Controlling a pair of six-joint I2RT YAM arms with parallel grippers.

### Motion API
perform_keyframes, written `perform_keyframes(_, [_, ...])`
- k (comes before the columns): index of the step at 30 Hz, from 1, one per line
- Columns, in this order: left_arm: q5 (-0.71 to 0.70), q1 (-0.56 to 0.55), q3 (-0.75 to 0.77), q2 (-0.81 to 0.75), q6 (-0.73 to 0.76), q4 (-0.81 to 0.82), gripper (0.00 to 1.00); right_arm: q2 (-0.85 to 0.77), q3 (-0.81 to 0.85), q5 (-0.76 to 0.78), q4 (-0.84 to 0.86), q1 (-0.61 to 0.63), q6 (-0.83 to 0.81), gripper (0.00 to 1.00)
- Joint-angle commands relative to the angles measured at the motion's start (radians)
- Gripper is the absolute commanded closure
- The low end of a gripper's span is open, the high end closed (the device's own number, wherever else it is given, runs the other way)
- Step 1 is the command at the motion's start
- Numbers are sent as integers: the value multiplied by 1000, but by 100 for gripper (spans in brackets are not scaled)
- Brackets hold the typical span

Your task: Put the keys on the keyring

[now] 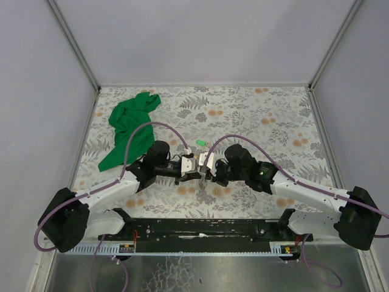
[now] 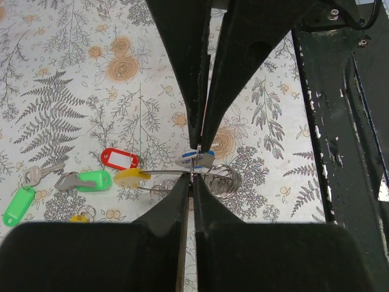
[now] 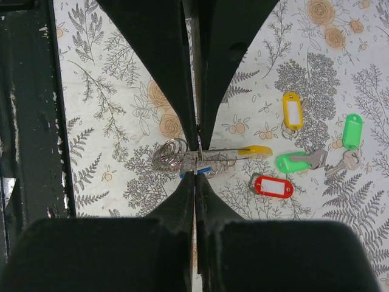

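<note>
Alignment matters: left pincer clenched on thin silver wire keyring, right pincer clenched on it beside small blue-tagged metal key; we thread slowly.

Obstacles: loose keys centre, green cloth far left.

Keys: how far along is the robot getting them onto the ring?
Done: unclear; a yellow-tagged key touches wire from the keyring. In hand: left fingers and right fingers pinch that ring beside a blue-tagged key. Left: red, two green and another yellow key lie loose.
</note>
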Motion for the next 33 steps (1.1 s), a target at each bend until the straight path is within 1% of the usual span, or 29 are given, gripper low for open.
perform_keyframes(1, [25, 0, 28, 1, 14, 2, 100, -20, 2, 46, 35, 13, -8, 100])
perform_keyframes(12, [27, 2, 35, 9, 15, -5, 100, -37, -9, 58, 29, 14, -3, 100])
perform_keyframes(33, [34, 1, 36, 11, 14, -8, 100, -25, -2, 10, 25, 21, -14, 100])
